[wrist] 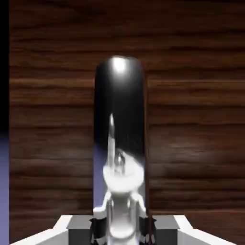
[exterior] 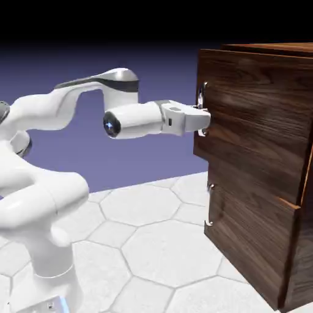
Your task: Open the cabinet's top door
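Fingers [wrist: 166, 229] clenched on the upper handle [wrist: 119, 95]

Silver and upright, the bar runs between both tips — wood grain behind it. The top door [exterior: 257, 104] is the upper front panel of the brown cabinet [exterior: 275, 46], at the exterior view's right — directly above the lower panel [exterior: 244, 226].

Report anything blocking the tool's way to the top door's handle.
Nothing visible is in the way: the tool is already at the silver handle of the top door, its fingertips closed on it from both sides.
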